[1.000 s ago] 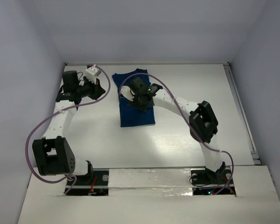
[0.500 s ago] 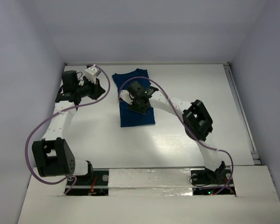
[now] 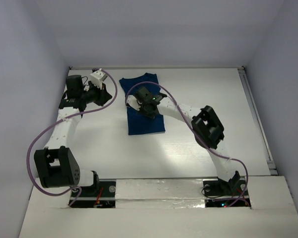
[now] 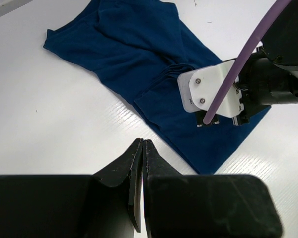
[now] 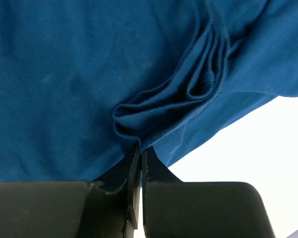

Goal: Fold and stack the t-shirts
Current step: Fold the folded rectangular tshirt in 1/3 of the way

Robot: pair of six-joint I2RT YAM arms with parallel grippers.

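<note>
T-shirt (image 3: 146, 127) lies partly folded at upper centre of the top view; right gripper (image 5: 140, 149) pinches a bunched fold at its edge; left gripper (image 4: 142, 147), left of it, fingers pressed together on nothing.

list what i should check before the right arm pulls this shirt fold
1. Grip: right gripper shut on the t-shirt, pinching a bunched fold: ok.
2. Layers caught in the pinch: cannot tell; several folds gather there.
3. Free arm: left gripper shut and empty, over bare table: ok.
4. Left gripper apart from the cloth: ok.
5. Cloth lying flat: not ok, puckered around the pinch.
</note>
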